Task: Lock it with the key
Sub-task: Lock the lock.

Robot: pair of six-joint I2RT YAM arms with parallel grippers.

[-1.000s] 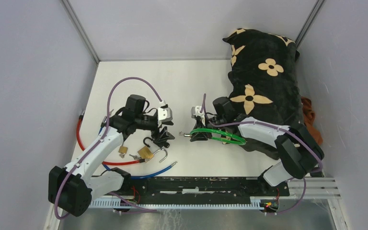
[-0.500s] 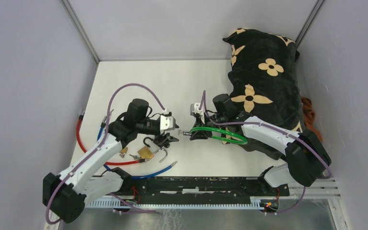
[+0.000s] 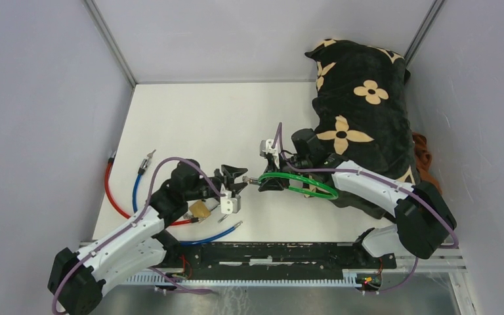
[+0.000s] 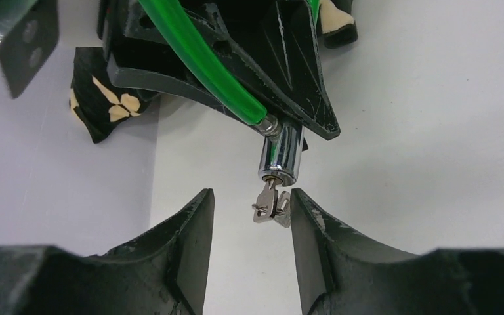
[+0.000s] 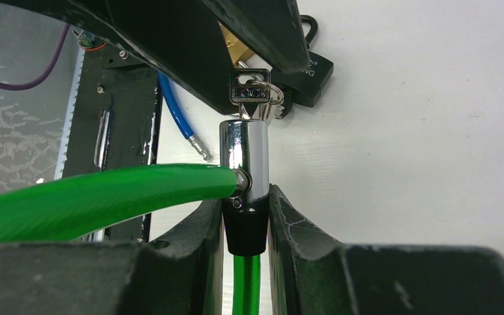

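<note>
text "LOCK" | on key [image 5: 250, 94] head | black padlock [image 5: 315, 71] marking: illegible

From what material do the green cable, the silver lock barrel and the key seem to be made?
The green cable looks like glossy plastic or vinyl coating; its core is hidden. The lock barrel looks like polished chrome-like metal, with mirror reflections. The key looks like duller silver metal, flat, with stamped letters.

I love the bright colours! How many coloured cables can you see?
3. The green cable is in the middle, held by the right gripper. The red cable and the blue cable lie on the left, partly hidden under the left arm.
</note>
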